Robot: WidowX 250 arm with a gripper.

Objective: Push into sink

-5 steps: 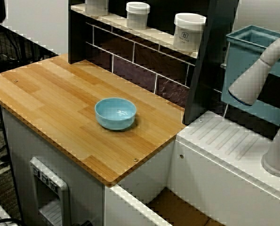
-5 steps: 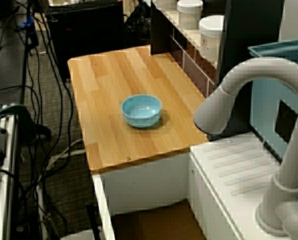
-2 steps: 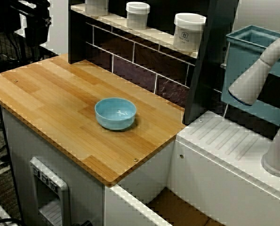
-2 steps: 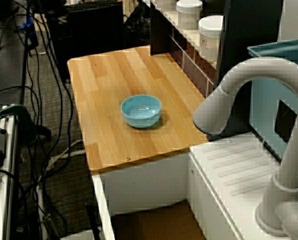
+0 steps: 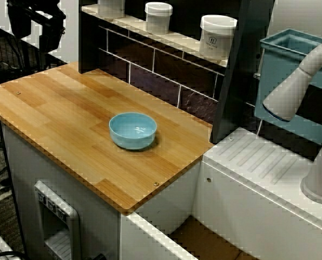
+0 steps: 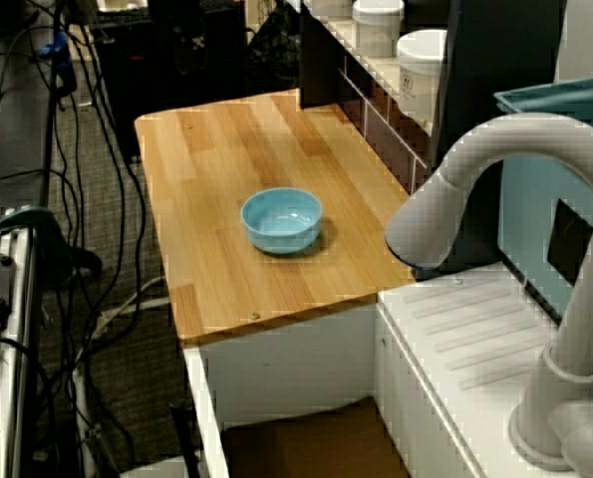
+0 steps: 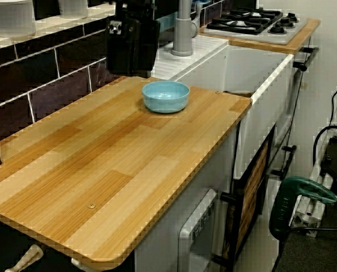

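Bowl (image 5: pixel 132 130), small, blue: sat upright mid-counter (image 5: pixel 52 114). Sink (image 5: pixel 204 241): lay at its 5 o'clock, past counter edge. Gripper (image 5: pixel 35 24): dark, at 10 o'clock; finger opening could not be told.

Glossy smooth light-blue bowl (image 5: pixel 132 130) on a matt striped wooden countertop (image 5: pixel 69 119); ridged white plastic drainboard (image 5: pixel 269 162); sink (image 5: pixel 204 241) with white plastic walls and a dull tan-brown floor; dark glossy tiles (image 5: pixel 155 73)

Toy kitchen in a lab, sink (image 5: pixel 204 238), faucet (image 6: pixel 535 289), hob (image 7: pixel 259 20), floor cables (image 6: pixel 87 159)
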